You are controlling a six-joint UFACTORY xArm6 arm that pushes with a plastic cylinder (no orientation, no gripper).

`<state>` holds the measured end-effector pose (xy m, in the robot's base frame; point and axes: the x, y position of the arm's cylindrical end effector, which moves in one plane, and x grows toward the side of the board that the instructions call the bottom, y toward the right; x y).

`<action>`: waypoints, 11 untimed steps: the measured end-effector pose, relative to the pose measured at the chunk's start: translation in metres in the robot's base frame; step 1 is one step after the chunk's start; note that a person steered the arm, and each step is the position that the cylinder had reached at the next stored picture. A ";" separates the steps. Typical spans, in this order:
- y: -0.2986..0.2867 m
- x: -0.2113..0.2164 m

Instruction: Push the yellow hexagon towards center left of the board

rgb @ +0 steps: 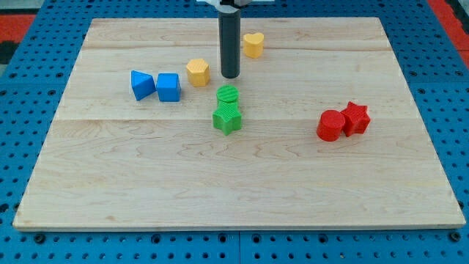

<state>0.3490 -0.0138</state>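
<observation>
The yellow hexagon (198, 72) lies on the wooden board (234, 176), above the board's middle and a little to the view's left. My tip (231, 76) stands just to the hexagon's right, with a small gap between them. A yellow heart-shaped block (253, 45) lies up and to the right of my tip.
A blue cube (168, 87) and a blue triangular block (142, 84) lie left of the hexagon. A green round block (228, 94) and a green star (227, 117) sit just below my tip. A red cylinder (331, 125) and a red star (356, 117) lie at the right.
</observation>
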 end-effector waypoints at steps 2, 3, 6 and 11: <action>-0.098 -0.034; -0.166 -0.036; -0.250 -0.028; -0.197 0.016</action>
